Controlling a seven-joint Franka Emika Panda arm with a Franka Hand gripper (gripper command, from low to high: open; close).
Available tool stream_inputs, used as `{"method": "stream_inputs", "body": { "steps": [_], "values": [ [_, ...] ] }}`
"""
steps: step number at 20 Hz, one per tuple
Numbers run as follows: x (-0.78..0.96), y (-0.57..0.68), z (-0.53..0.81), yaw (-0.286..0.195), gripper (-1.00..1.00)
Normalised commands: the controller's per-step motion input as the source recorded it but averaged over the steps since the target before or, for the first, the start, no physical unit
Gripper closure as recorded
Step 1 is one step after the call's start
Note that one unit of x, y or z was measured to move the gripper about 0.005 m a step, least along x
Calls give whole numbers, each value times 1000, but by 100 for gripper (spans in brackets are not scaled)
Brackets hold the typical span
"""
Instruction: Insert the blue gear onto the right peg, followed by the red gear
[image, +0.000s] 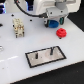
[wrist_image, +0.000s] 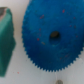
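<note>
The blue gear (wrist_image: 51, 36) fills most of the wrist view: a flat, bright-blue plastic disc with a fine saw-toothed edge, a slightly mottled face and a dark hole in its middle. Beside it in that view sits a teal-green block (wrist_image: 6, 40) with a dark side; what it is cannot be made out.

From across the room, the gripper (image: 52, 20) hangs at the end of the white arm, directly over the blue gear (image: 52, 24), of which a sizable patch of blue shows beneath the dark fingers. Whether the fingers are spread or closed on it cannot be told from here.

Just beside the gripper, toward the exterior view's right, the red gear (image: 61, 33) stands on the white table (image: 15, 60): small, chunky, round, with a dark lower rim.

Nearer the camera lies the white rectangular plate (image: 46, 55) with its black border, well apart from both gears. Two thin dark pins stand on it; the right peg (image: 51, 50) is upright and bare.

Toward the exterior view's left stands a small beige-and-white fixture (image: 18, 27).
</note>
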Motion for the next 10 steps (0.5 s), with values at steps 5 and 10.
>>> {"method": "stream_inputs", "body": {
  "steps": [5, 10],
  "values": [
    [21, 3, 47, 0, 100],
    [255, -3, 409, 0, 100]
  ]
}}
